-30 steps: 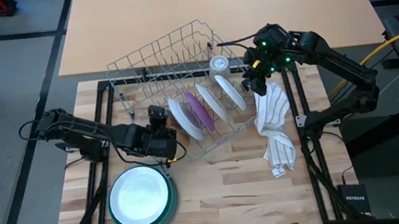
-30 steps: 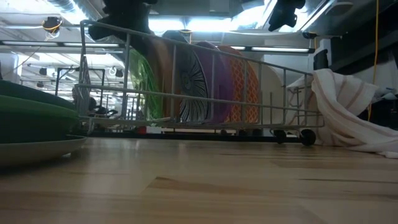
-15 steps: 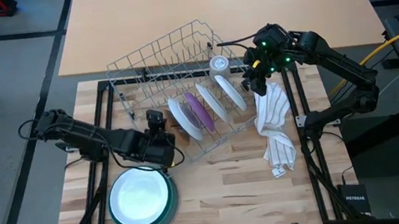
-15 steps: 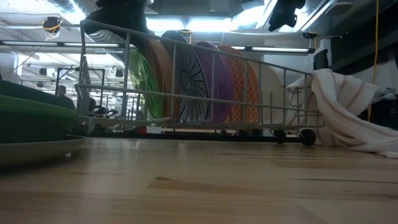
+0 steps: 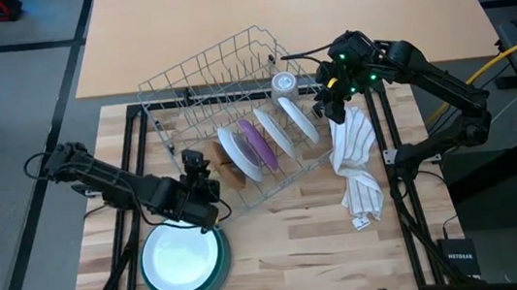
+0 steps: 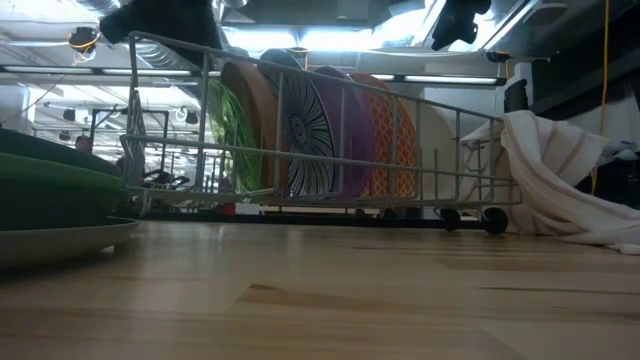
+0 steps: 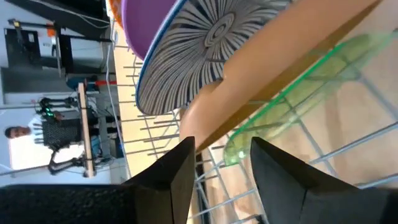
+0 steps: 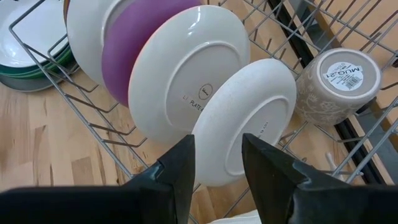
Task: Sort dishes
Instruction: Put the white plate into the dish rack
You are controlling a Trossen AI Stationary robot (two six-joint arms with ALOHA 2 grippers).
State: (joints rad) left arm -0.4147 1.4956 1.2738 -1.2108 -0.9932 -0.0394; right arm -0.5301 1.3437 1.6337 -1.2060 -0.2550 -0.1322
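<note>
High: your left gripper (image 5: 204, 163) has backed from the rack (image 5: 233, 89) toward the stacked plates (image 5: 184, 261) on the desk | Left wrist: gripper apart, empty, facing brown dish (image 7: 292, 62) | Right wrist: right gripper (image 8: 214, 163) apart before white dish (image 8: 249, 118), so nothing is sorted yet.

The plates (image 5: 260, 143) stand on edge in the rack (image 5: 222, 81), between the left gripper (image 5: 200, 176) and right gripper (image 5: 326, 108).
</note>
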